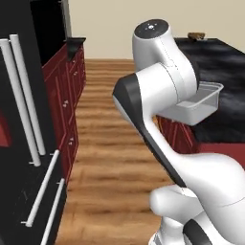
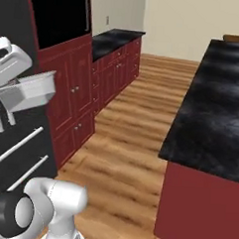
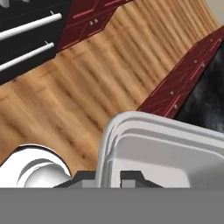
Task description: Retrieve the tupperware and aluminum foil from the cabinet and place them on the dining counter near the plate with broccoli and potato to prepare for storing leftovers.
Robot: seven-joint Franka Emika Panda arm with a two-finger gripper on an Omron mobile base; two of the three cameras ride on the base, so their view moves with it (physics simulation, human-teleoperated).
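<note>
While the black marbled tabletop of the dining island is spread along the 3 o'clock side of both base views, above its dark red base, wooden floor is seen running between it and the red drawer units at 9 o'clock. Carried aloft at the arm's end, the tupperware is held over the floor, well away from the tabletop's near edge. Its rim is gripped by the pincer, whose dark tips are closed narrowly on either side of the wall at 6 o'clock of the hand view.
</note>
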